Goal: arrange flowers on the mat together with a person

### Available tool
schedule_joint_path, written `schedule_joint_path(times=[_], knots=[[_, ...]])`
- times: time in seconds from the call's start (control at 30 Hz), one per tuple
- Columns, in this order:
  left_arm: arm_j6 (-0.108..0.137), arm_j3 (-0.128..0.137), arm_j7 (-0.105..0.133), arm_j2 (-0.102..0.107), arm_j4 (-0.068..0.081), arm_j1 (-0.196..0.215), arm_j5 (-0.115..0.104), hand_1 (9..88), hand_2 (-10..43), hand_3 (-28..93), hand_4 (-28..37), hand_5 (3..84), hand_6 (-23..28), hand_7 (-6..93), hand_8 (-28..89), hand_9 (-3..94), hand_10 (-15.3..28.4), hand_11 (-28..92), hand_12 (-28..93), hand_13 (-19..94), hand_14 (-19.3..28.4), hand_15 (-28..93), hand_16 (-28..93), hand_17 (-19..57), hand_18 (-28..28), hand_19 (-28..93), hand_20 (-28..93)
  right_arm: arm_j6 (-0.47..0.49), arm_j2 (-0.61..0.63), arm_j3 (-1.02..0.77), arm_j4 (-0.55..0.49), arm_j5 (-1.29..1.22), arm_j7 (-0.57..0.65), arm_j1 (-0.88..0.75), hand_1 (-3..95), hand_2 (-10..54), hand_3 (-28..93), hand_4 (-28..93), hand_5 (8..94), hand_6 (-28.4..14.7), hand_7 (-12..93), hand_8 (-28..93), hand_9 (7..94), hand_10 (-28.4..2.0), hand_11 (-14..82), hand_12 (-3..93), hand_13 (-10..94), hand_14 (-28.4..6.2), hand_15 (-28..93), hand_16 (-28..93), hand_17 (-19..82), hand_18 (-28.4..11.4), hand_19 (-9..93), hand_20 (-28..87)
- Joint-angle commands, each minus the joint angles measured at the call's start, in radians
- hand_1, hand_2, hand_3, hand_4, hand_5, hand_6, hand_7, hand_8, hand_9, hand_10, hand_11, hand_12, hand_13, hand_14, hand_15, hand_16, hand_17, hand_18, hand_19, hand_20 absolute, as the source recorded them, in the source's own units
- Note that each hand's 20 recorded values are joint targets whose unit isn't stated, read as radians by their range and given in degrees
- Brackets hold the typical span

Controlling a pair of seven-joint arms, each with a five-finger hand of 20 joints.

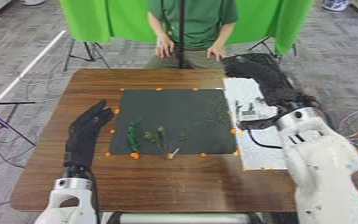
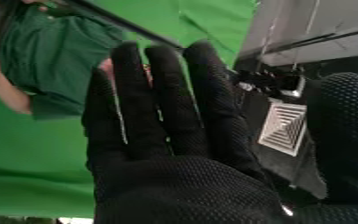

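Observation:
In the head view my left hand (image 1: pixel 90 121) is held open with straight fingers beside the dark mat's (image 1: pixel 158 107) left edge. My right hand (image 1: pixel 262 75) is above the white sheet to the right of the mat, fingers straight and pointing left and away, thumb apart. In the right wrist view that right hand (image 2: pixel 180 175) has straight fingers and holds nothing. On the mat lie a long green stem (image 1: pixel 134 136) at the lower left, thin stems with green tips (image 1: pixel 162 138) beside it, and a small green piece (image 1: pixel 182 136). A faint speckled sprig (image 1: pixel 217 112) is near the mat's right edge.
A white sheet (image 1: pixel 262 159) with small items on it lies along the table's right side. Orange pieces (image 1: pixel 135 155) line the mat's edges. A person stands behind the far table edge, and a dark vertical pole rises there.

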State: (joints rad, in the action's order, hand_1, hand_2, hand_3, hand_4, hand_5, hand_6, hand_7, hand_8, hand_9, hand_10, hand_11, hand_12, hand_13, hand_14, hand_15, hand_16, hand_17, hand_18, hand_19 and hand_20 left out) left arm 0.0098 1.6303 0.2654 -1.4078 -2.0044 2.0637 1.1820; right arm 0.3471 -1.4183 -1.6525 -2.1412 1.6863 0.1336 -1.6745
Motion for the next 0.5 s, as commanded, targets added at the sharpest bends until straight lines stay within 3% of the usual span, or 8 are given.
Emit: schedule_joint_path(times=[0.03, 0.13, 0.27, 0.5], knots=[[-0.021, -0.003, 0.018, -0.018, 0.012, 0.013, 0.006, 29.7, -9.5, 64, -16.7, 43.5, 2.2, 13.1, -6, 43.2, 12.0, 16, 13, 35, 16.0, 13, 3, 4.4, 11.4, 3, 18, -0.015, -0.052, -0.140, 0.005, -0.538, -0.052, -0.240, 10.9, 5.7, 69, -16, 41.6, -2.0, 7, -7, 39.2, -16.5, 3.5, 14.3, 29, -15.7, 5, 25, 14, -16.3, 11, 27], [-0.028, -0.006, 0.023, -0.018, 0.016, 0.005, 0.010, 29.7, -9.5, 65, -16.7, 43.6, 2.2, 13.2, -6, 43.3, 12.0, 16, 13, 34, 15.9, 13, 3, 4.4, 11.4, 3, 18, -0.189, -0.064, -0.090, -0.013, -0.648, -0.174, -0.331, 7.0, 5.2, 71, -17, 33.9, -1.1, 5, -7, 34.6, -15.7, 1.9, 11.9, 23, -12.9, 1, 21, 12, -14.8, 5, 24], [-0.035, -0.004, 0.032, -0.019, 0.017, 0.003, 0.017, 29.7, -9.5, 65, -16.8, 43.5, 2.2, 13.2, -6, 43.3, 12.0, 16, 13, 35, 15.9, 13, 3, 4.4, 11.2, 3, 18, -0.337, -0.072, -0.026, -0.055, -0.645, -0.274, -0.423, 4.8, 5.1, 74, -19, 30.2, 0.1, 5, -8, 32.7, -14.2, 1.6, 9.8, 20, -10.7, -1, 18, 10, -12.8, 2, 22], [-0.044, -0.006, 0.036, -0.029, 0.018, 0.007, 0.033, 29.5, -9.5, 65, -16.8, 43.5, 2.2, 13.1, -6, 43.4, 12.0, 15, 13, 35, 15.9, 13, 3, 4.4, 11.2, 2, 18, -0.288, -0.091, -0.003, -0.071, -0.531, -0.307, -0.485, 3.2, 5.7, 76, -20, 28.3, 0.5, 7, -9, 31.7, -13.5, 1.6, 8.9, 19, -9.6, -1, 17, 10, -11.1, 1, 22]])
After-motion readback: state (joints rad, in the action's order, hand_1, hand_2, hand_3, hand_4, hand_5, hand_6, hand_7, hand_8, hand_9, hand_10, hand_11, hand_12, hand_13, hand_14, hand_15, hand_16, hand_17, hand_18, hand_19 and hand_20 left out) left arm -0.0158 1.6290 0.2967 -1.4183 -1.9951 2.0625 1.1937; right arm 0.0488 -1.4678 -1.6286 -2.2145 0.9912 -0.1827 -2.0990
